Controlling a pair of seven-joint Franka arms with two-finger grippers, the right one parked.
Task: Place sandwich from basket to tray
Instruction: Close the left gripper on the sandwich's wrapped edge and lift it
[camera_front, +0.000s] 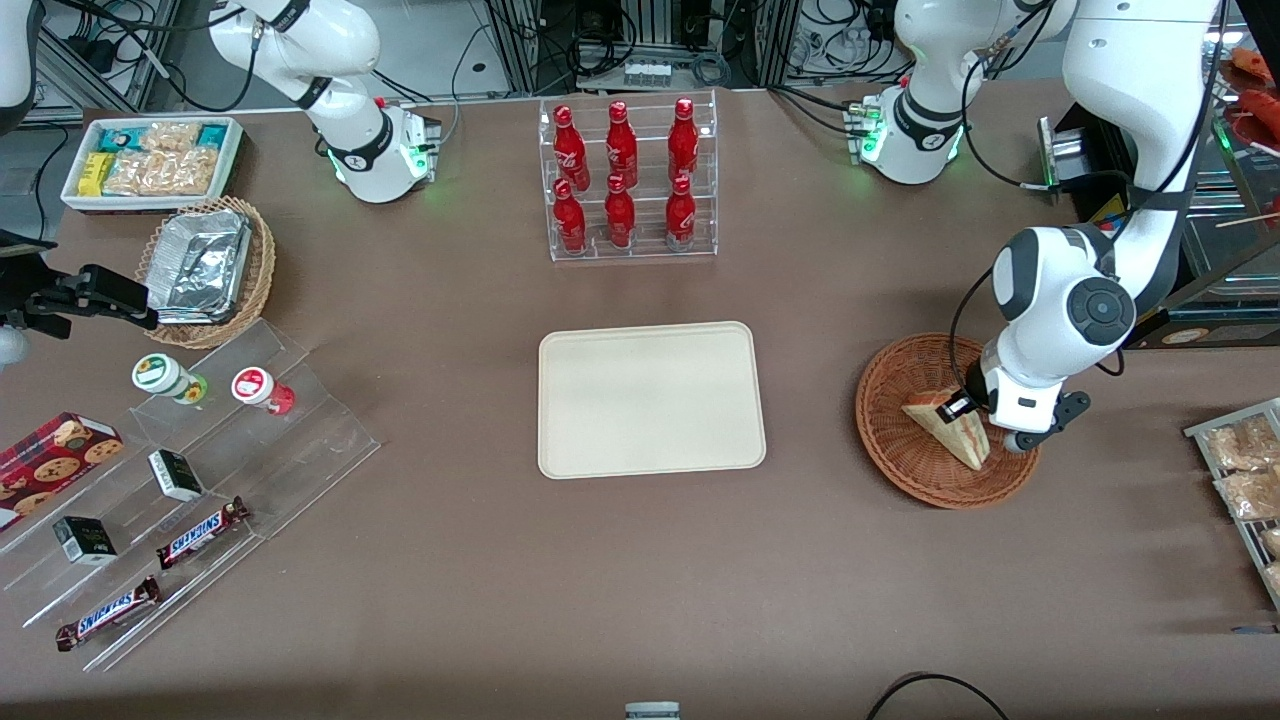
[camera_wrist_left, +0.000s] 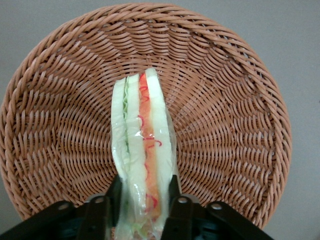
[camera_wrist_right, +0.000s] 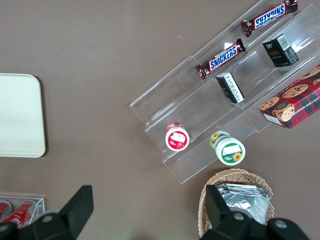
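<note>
The sandwich (camera_front: 950, 428) (camera_wrist_left: 142, 145), a clear-wrapped wedge with white bread and orange and green filling, stands on edge in the reddish-brown wicker basket (camera_front: 890, 425) (camera_wrist_left: 235, 115) toward the working arm's end of the table. My left gripper (camera_front: 975, 415) (camera_wrist_left: 144, 207) reaches down into the basket and is shut on the sandwich, one black finger pressed to each bread face. The cream tray (camera_front: 651, 399) (camera_wrist_right: 20, 115) lies flat at the table's middle, with nothing on it.
A clear rack of red bottles (camera_front: 627, 180) stands farther from the front camera than the tray. A clear stepped stand (camera_front: 190, 480) with snacks, a tan basket with foil container (camera_front: 205, 268) and a white snack bin (camera_front: 152, 160) lie toward the parked arm's end. Packets (camera_front: 1240, 470) sit beside the basket at the table's edge.
</note>
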